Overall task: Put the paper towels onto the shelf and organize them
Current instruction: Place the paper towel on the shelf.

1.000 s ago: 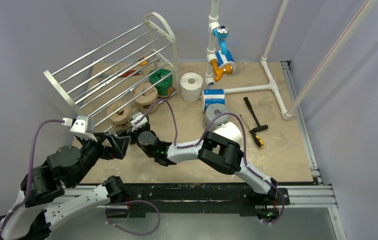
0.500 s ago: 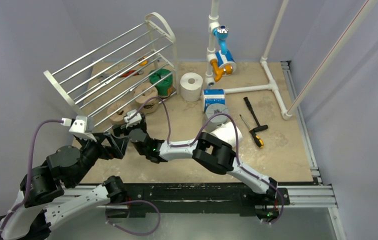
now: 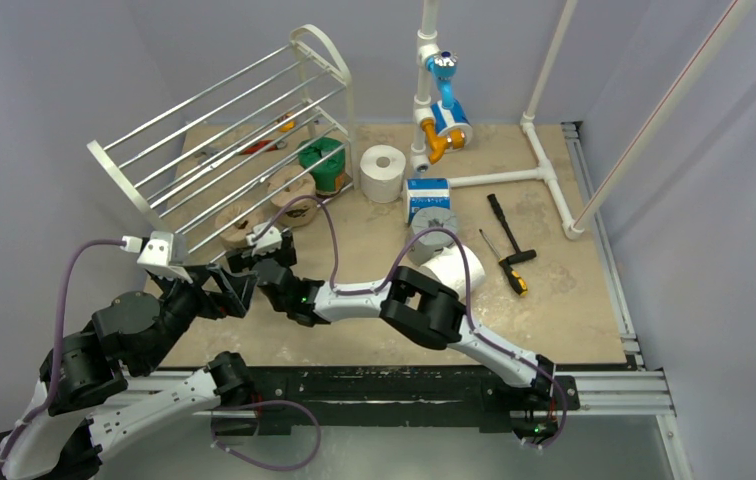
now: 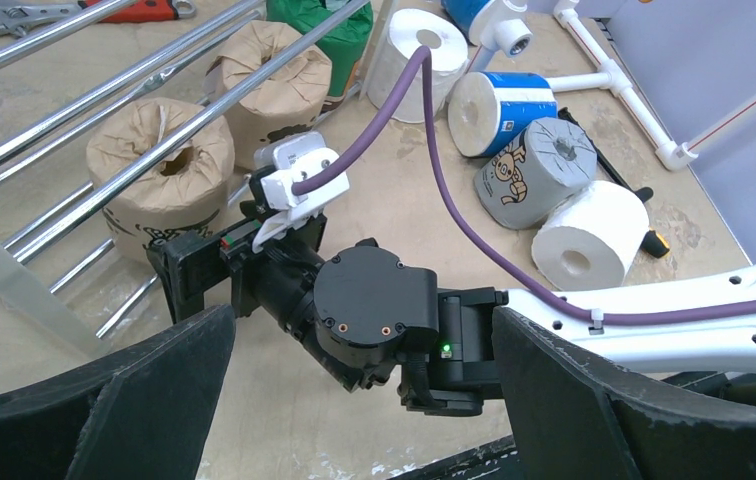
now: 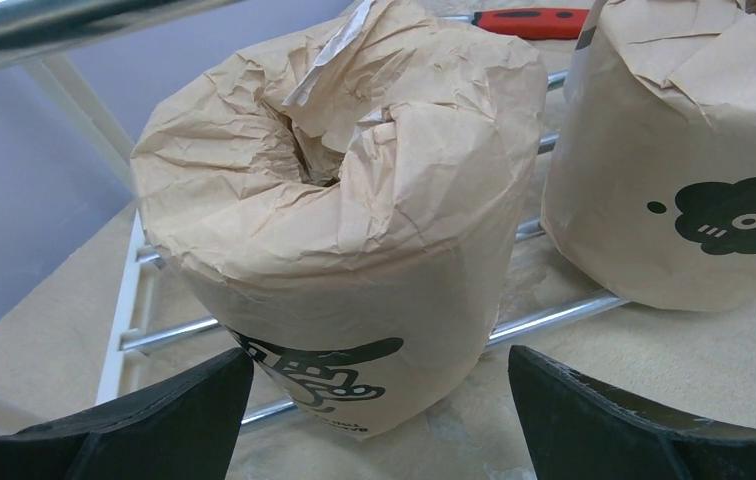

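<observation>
The shelf [image 3: 319, 45] stands tilted at the back left. Two printed tan paper towels stand on its bottom rods, the front one [image 3: 241, 228] and the back one [image 3: 291, 190]. A green roll [image 3: 322, 165], a white roll [image 3: 384, 172], a blue-white roll [image 3: 428, 195], a grey roll [image 3: 432, 222] and a lying white roll [image 3: 457, 265] are on the table. My right gripper [image 3: 244, 258] is open just in front of the front tan roll [image 5: 344, 200], one jaw to each side, not touching it. My left gripper [image 3: 234, 292] is open and empty to the left of the right wrist [image 4: 374, 310].
A white pipe frame with blue and orange fittings [image 3: 444, 110] stands at the back. A black tool [image 3: 499, 215] and a yellow-handled screwdriver [image 3: 516, 280] lie at the right. Red-handled tools [image 3: 259, 145] lie behind the shelf. The second tan roll [image 5: 694, 170] is close to the right jaw.
My right arm has moved left and down towards the front tan roll, uncovering more of the lying white roll. The left arm has not moved.
</observation>
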